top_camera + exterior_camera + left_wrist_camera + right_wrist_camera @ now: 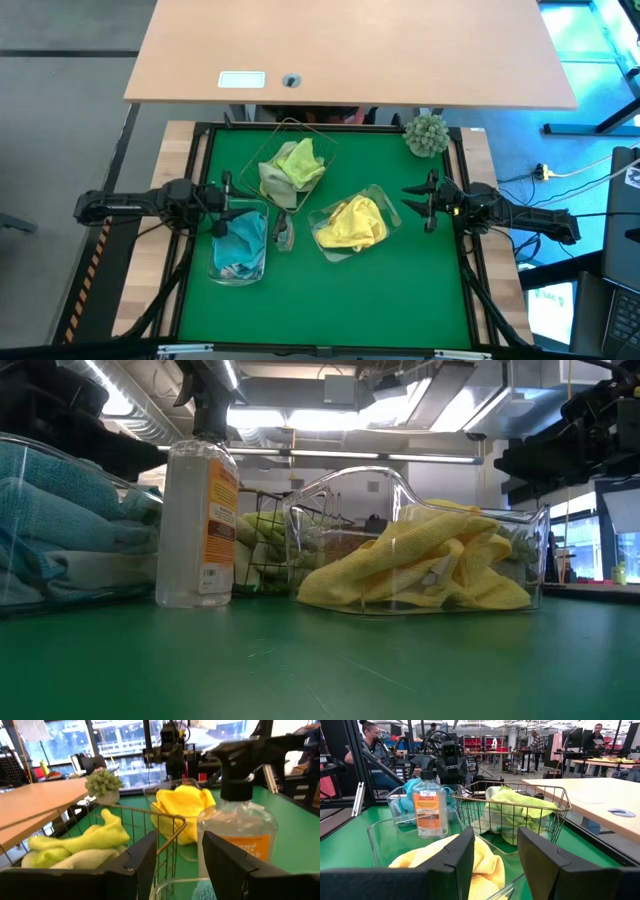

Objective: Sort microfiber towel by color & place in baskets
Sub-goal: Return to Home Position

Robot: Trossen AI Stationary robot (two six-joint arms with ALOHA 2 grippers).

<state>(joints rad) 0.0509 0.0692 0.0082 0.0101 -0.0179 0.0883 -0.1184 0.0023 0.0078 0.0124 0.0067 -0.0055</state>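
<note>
Yellow towels (350,224) lie bunched in a clear tub (383,197) right of centre, also in the low view (420,572). Lime green and pale olive towels (292,168) fill the wire mesh basket (322,143) at the far middle. Teal and light grey-blue towels (240,243) sit in the other clear tub (215,270) on the left. My left gripper (226,205) hovers open over the far end of the teal tub. My right gripper (425,200) is open just right of the yellow tub, touching nothing.
A clear spray bottle (283,232) stands between the two clear tubs, also seen in the low view (198,525). A fuzzy grey-green plant ball (427,135) sits at the far right corner. The green mat (330,310) is bare toward the near edge. People show in the room beyond.
</note>
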